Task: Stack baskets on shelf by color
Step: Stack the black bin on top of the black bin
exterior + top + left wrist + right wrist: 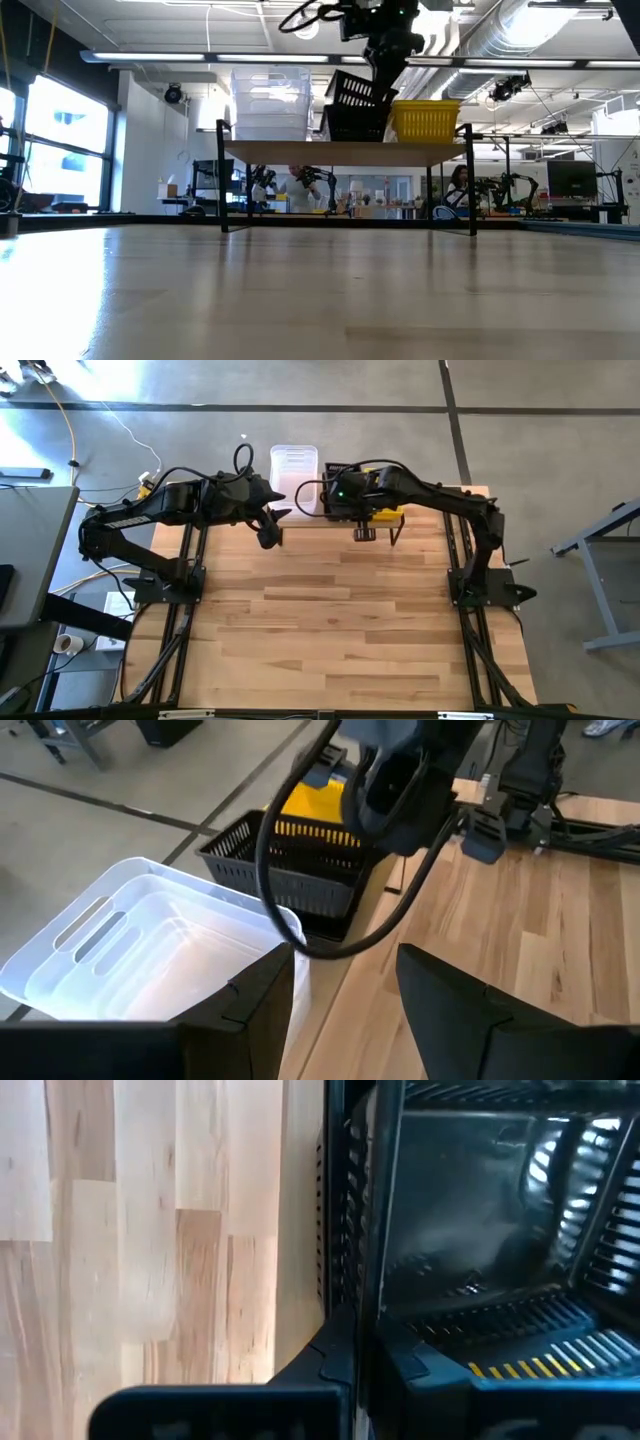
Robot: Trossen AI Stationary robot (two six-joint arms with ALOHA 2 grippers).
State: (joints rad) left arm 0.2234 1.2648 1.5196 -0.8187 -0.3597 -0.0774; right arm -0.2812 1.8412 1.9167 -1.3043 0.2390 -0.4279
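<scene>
On the far edge of the wooden desk, a low shelf with a light-wood top and thin black legs carries three groups of baskets. A stack of clear baskets stands at its left end, a yellow basket at its right, and black mesh baskets sit between them.

The right gripper reaches in from above over the middle of the shelf, its jaws pinching the wall of a black mesh basket. That basket hangs tilted, its left side higher, with its lower edge resting in the black one beneath and its right side close against the yellow basket. The right wrist view shows one dark finger outside the mesh wall, with yellow visible through the slats.

The left gripper waits just in front of the shelf's left part, near the clear stack, holding nothing. Its jaws are spread, and in the left wrist view its two dark fingers stand apart beside the clear basket's rim.

People at workbenches show in the room beyond the desk.
</scene>
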